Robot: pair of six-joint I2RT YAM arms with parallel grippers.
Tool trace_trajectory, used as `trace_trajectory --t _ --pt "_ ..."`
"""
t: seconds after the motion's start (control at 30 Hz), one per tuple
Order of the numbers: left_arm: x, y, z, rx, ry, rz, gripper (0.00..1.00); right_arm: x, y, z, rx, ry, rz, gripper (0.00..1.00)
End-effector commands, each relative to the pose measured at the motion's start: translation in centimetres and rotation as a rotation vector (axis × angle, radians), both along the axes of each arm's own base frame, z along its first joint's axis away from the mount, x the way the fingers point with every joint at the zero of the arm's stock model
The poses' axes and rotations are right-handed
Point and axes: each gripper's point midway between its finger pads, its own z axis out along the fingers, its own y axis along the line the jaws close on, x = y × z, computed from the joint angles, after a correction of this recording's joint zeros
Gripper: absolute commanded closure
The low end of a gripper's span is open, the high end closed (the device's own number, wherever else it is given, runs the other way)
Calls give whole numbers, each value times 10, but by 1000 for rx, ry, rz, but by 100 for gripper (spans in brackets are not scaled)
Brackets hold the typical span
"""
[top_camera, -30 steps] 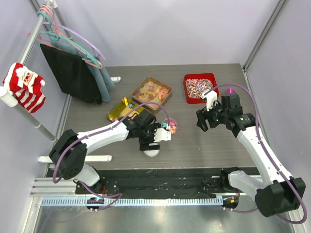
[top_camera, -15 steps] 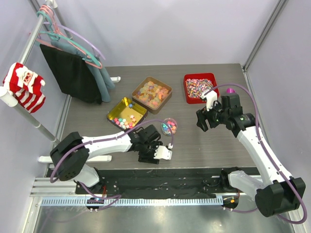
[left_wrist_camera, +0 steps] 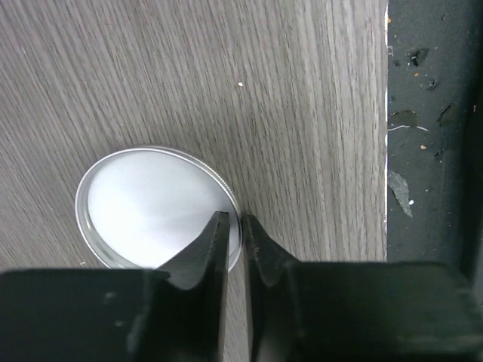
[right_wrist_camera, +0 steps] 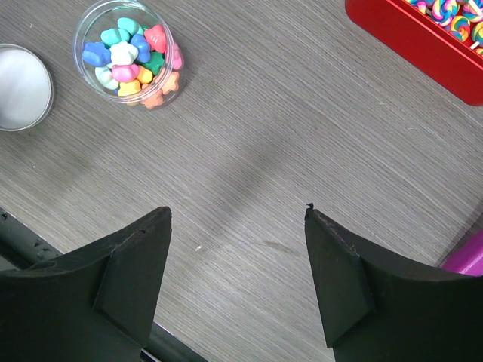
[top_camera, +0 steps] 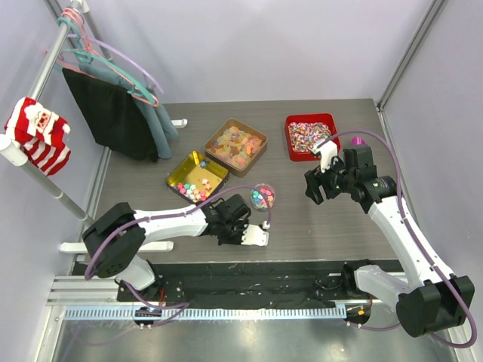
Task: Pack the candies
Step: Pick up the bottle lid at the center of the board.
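Since a sec ago your L arm has swung off the jar (right_wrist_camera: pixel 78 47) and dropped to the near table edge. The left gripper (left_wrist_camera: pixel 234 222) went from wide to a narrow pinch, one finger inside the lid (left_wrist_camera: pixel 151 204) and one outside, rim between them, so it looks clamped on. Your right gripper (right_wrist_camera: pixel 235 215) hangs w/ fingers well apart, holding nothing. The candies (right_wrist_camera: pixel 128 54) sit heaped in the clear jar, which is uncapped; more lie in the gold tin (top_camera: pixel 179 175) further back-left.

What matters next: the jar is up-table from the lid, away from the near edge and a touch right in the top view, near but not touching. L arm is closer and already has the lid. It's round and flat, so no axis to line up; just keep it level and centre it over the jar mouth.
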Motion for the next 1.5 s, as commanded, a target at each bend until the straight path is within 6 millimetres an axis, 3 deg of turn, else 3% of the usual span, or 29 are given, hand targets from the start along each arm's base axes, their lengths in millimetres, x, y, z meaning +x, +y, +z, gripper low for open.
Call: trace_trajectory --t 0.0,0.17,0.27,0.3,0.37,0.4,0.5,0.6,0.63,0.7,0.83,1.17,1.47 --pt "1 -2 -2 -8 2 4 100 5 4 8 11 -41 21 24" --pt "-6 -10 27 -64 52 -19 100 5 4 11 7 -60 27 24" --pt "-3 -13 76 -141 102 -18 100 5 3 19 0 -96 39 24" --pt "6 -22 109 -230 119 -28 100 4 4 23 -3 -113 56 24" --pt "-4 -12 134 -252 212 -29 100 1 7 36 1 -165 85 23" --pt "2 -17 164 -333 235 -37 100 -2 11 43 5 -192 114 22" --pt "-10 -8 188 -355 337 -55 100 -11 22 67 -6 -292 225 19" --pt "-29 -4 192 -332 463 -96 100 -21 29 88 -55 -436 363 16" --pt "-36 -2 200 -328 503 -108 100 -31 38 95 -75 -484 481 16" --pt "-38 -5 200 -315 577 -118 100 -34 48 95 -76 -472 572 7" --pt "-45 -9 220 -328 690 -187 100 -45 77 111 -39 -564 741 6" --pt "-42 -14 226 -331 738 -144 100 -62 114 85 -97 -512 939 11" --pt "-38 -20 226 -330 775 -117 100 -42 152 70 -167 -518 958 16"
